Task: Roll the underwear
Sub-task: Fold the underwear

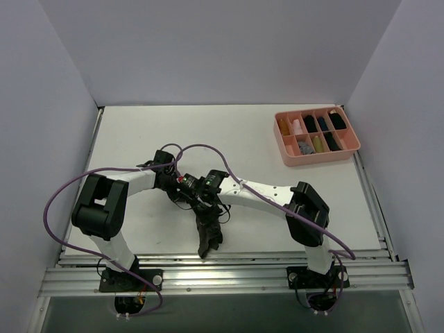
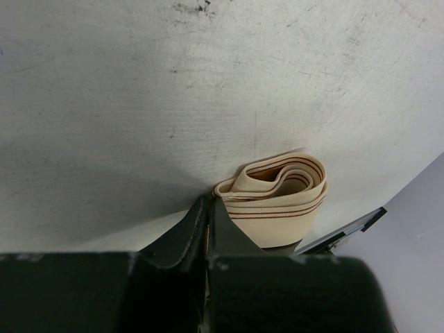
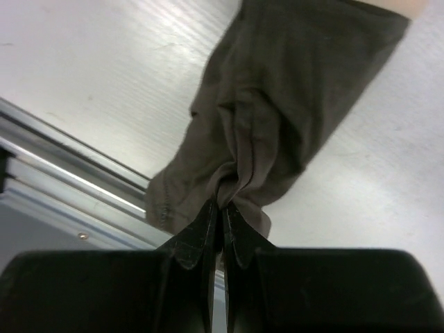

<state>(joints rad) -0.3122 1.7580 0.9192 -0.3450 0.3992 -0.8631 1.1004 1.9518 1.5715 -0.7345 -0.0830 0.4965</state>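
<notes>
One underwear lies on the tabletop, well apart from the pink tray, toward the near edge and to the tray's left. Two grippers meet over it. The right gripper has its jaws together, clamped on a gathered fold of the dark cloth, which spreads away from the fingertips. The left gripper is also closed, its tips pinching the edge of the folded beige waistband, which lies just beyond them. Both grippers are well apart from the tray. The count is one garment, two grippers and one tray, which holds several small items in its compartments.
</notes>
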